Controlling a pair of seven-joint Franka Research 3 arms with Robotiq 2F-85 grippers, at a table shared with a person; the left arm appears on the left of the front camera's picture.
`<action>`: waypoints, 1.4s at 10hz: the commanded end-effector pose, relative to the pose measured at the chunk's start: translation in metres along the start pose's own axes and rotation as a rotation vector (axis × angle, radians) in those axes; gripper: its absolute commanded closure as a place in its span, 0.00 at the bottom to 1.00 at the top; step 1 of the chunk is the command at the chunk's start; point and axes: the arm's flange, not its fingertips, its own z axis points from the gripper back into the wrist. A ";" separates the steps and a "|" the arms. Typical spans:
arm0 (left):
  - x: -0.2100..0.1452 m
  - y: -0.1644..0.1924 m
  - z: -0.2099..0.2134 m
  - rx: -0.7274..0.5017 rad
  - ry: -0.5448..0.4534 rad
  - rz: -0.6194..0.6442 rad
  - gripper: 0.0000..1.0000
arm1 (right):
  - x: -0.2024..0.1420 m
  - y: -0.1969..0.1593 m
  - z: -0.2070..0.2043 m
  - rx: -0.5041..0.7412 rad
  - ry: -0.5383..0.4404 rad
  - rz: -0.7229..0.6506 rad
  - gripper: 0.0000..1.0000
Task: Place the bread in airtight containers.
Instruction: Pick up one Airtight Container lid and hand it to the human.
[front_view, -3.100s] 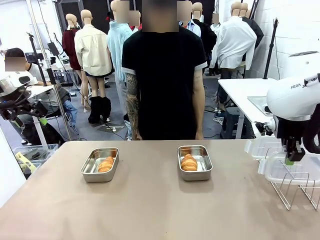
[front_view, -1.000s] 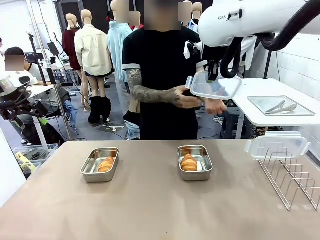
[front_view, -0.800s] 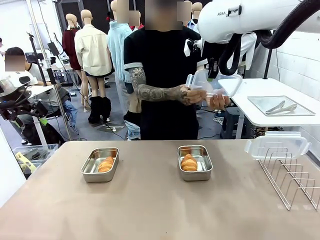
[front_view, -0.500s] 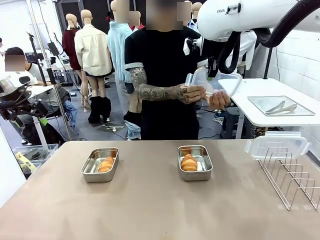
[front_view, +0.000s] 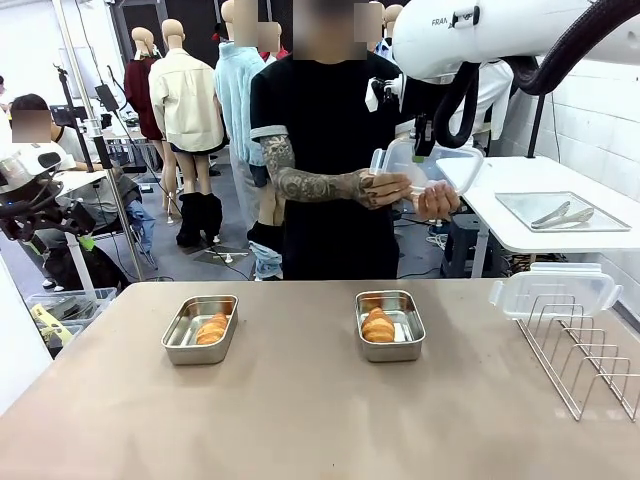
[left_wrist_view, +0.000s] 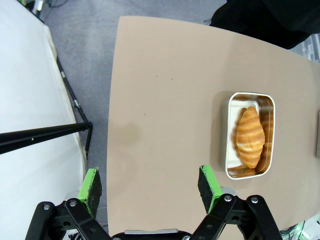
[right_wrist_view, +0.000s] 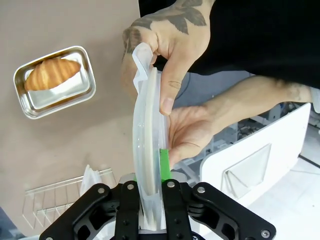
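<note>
Two croissants lie in two steel tins on the table: the left croissant (front_view: 211, 328) in the left tin (front_view: 172, 345), the right croissant (front_view: 378, 325) in the right tin (front_view: 405, 347). My right gripper (front_view: 422, 150) is raised beyond the table's far edge, shut on a clear lid (front_view: 432, 170). In the right wrist view my right gripper (right_wrist_view: 150, 170) pinches the lid (right_wrist_view: 145, 115) on edge, while the person's hands (right_wrist_view: 180, 45) grip its upper part. My left gripper (left_wrist_view: 150, 182) hangs open over the table's left side, with a croissant (left_wrist_view: 249, 136) in its tin (left_wrist_view: 230, 105) off to its right.
A wire rack (front_view: 585, 355) stands at the table's right edge with a second clear lid (front_view: 555, 290) leaning on it. Beyond it, a white side table holds a flat steel tray with tongs (front_view: 560, 212). The person stands at the far edge.
My right arm carried the clear lid from the rack up to the person. Both of the person's hands have closed on it. Little has moved in the last half second.
</note>
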 end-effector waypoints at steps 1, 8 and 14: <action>0.000 0.001 0.002 0.002 -0.004 0.006 0.00 | -0.004 0.002 0.011 0.025 0.009 -0.012 0.56; 0.000 0.001 0.002 0.002 -0.004 0.006 0.00 | -0.103 0.124 0.067 0.289 0.065 -0.044 0.00; 0.000 0.001 0.002 0.002 -0.004 0.006 0.00 | -0.185 0.130 0.005 0.344 0.128 -0.083 0.00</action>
